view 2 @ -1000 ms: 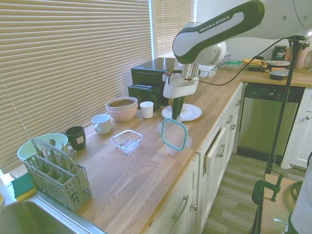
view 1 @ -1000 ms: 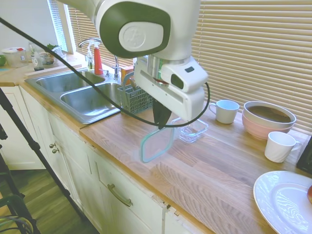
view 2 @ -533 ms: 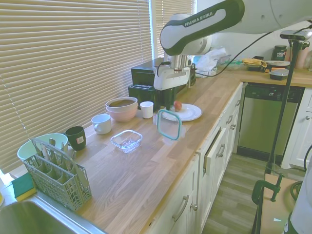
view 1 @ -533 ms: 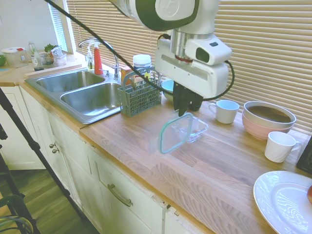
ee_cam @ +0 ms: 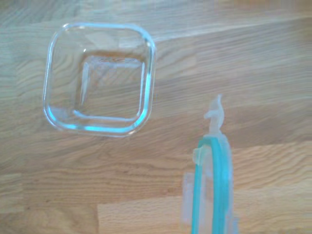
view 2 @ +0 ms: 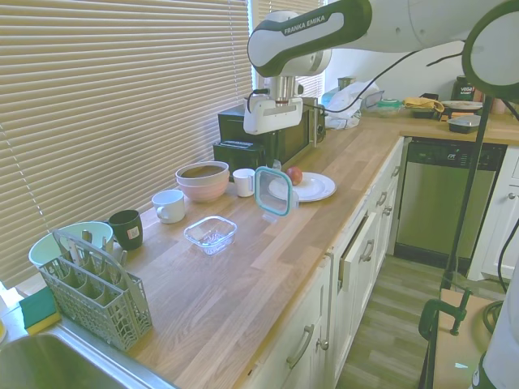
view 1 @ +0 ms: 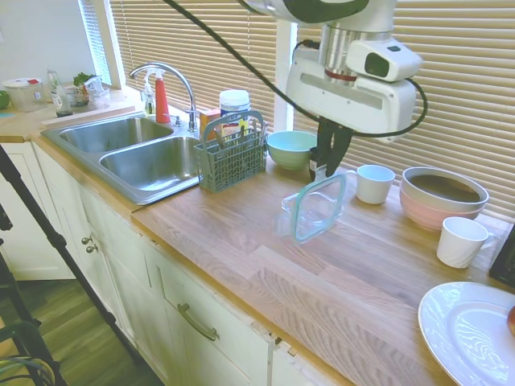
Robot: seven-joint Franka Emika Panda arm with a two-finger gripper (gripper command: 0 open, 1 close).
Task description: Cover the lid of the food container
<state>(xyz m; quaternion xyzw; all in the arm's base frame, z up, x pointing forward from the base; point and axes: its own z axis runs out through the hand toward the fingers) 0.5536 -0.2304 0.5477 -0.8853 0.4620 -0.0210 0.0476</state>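
My gripper [view 1: 324, 170] [view 2: 272, 166] is shut on the top edge of the lid [view 1: 318, 207] [view 2: 272, 192], a clear rounded square with a teal rim. The lid hangs on edge, upright, above the wooden counter. The food container [view 2: 211, 233], a small clear tub, stands open and empty on the counter. In the first exterior view the lid covers most of it, and only its left edge [view 1: 286, 201] shows. The wrist view looks straight down into the tub [ee_cam: 97, 80], with the lid's rim [ee_cam: 210, 190] edge-on beside it, not over it.
Along the blinds stand a green bowl [view 1: 290, 149], a white mug [view 1: 374, 183], a pink bowl [view 1: 442, 197], another white cup [view 1: 463, 241] and a black mug [view 2: 126, 228]. A cutlery rack [view 1: 229, 157] sits by the sink [view 1: 137, 153]. A white plate [view 1: 471, 330] lies at the right.
The arm has carried the lid up and away from the counter's front edge, toward the blinds and the container. The lid stays hanging from the shut gripper.
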